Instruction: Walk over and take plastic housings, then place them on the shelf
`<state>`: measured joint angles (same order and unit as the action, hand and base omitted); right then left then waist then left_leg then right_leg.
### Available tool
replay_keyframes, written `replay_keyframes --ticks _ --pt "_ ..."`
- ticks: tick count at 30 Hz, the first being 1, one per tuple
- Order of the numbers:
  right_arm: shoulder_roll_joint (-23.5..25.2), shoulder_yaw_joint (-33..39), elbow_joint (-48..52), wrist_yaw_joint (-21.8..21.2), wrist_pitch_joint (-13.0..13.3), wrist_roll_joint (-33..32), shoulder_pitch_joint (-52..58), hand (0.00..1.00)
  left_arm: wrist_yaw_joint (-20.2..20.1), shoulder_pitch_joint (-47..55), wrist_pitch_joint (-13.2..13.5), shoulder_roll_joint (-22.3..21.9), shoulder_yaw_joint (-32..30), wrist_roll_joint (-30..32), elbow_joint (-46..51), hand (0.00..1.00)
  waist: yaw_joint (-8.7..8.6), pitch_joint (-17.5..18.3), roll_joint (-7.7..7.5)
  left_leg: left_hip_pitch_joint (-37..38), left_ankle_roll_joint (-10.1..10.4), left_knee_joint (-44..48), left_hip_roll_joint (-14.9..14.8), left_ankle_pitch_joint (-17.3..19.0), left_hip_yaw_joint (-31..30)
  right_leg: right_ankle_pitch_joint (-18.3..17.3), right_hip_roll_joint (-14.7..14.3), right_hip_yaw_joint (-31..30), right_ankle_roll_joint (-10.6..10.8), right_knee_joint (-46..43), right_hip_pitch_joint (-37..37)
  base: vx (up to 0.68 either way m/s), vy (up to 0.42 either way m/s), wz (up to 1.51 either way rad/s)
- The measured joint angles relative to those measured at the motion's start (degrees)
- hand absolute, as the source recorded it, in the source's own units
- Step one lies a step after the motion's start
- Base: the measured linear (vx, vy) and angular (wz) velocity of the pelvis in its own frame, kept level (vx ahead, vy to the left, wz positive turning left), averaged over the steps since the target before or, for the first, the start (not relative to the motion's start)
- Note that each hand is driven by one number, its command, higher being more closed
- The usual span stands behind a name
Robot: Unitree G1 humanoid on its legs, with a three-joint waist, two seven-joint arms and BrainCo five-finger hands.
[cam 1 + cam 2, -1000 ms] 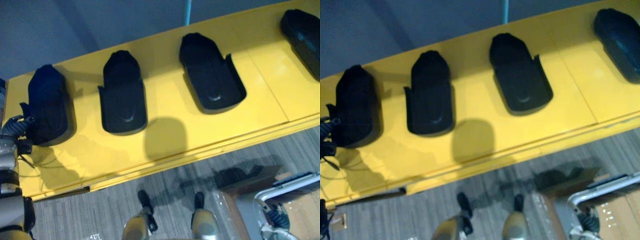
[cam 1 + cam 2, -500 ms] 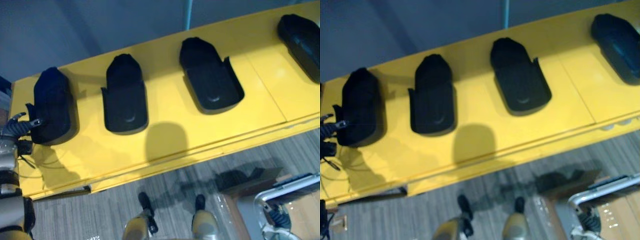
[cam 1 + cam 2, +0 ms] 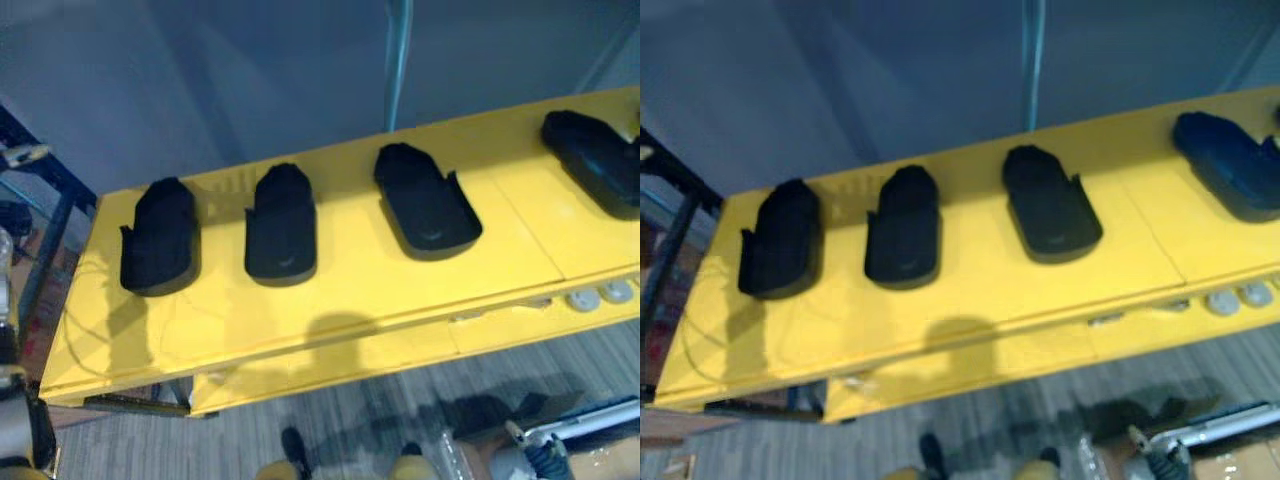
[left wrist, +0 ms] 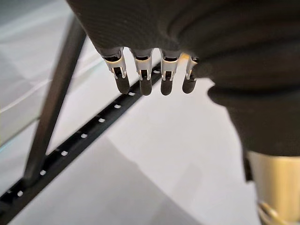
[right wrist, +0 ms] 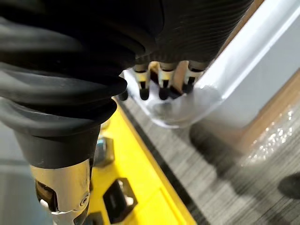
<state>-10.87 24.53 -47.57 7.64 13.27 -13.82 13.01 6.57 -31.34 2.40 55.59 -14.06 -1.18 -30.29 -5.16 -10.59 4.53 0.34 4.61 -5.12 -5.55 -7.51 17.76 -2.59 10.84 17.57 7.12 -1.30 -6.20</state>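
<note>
Left eye view: we see plastic housings [image 3: 282, 222] on the yellow shelf [image 3: 350, 285]; left hand [image 4: 143, 80] and right hand [image 5: 163, 82] hang slack-fingered, empty.

The left hand [image 4: 180, 35] and right hand [image 5: 154, 28] hang with fingers loosely extended, holding nothing.

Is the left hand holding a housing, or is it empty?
Empty: the left hand is open, its fingers straight in its wrist view, with nothing held.

Four black plastic housings [image 3: 903, 227] in a row along a yellow table [image 3: 970, 300]
</note>
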Motion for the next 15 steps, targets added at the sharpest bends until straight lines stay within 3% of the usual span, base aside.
replay_keyframes --ticks 7,10,15 --pt "0.96 -0.04 -0.29 -0.22 -1.00 0.03 0.21 0.00 -19.11 0.03 -5.24 0.03 6.82 0.27 -0.59 0.00 0.17 0.95 -0.99 0.16 0.00 -0.01 0.36 0.06 -1.32 0.36 0.04 2.05 -0.08 1.36 -2.08 0.00 -0.002 0.11" --pt "1.15 -0.01 -1.02 -0.47 -0.99 0.02 -0.12 0.00 -25.21 -0.11 -6.78 0.21 10.36 1.24 -2.47 0.00 0.48 0.95 -0.98 0.19 0.03 0.00 0.54 0.09 -1.48 0.97 0.03 2.51 0.20 2.38 -2.87 0.04 -0.013 0.06" --pt "3.34 0.15 -2.45 -1.25 -0.94 0.00 -1.19 0.00 -30.59 -0.09 -7.58 0.52 10.66 1.58 -5.06 0.00 -0.11 1.17 -1.26 -0.44 0.02 0.05 0.65 0.06 -1.56 1.35 -0.07 2.57 0.67 2.13 -2.21 0.03 -0.010 0.02"
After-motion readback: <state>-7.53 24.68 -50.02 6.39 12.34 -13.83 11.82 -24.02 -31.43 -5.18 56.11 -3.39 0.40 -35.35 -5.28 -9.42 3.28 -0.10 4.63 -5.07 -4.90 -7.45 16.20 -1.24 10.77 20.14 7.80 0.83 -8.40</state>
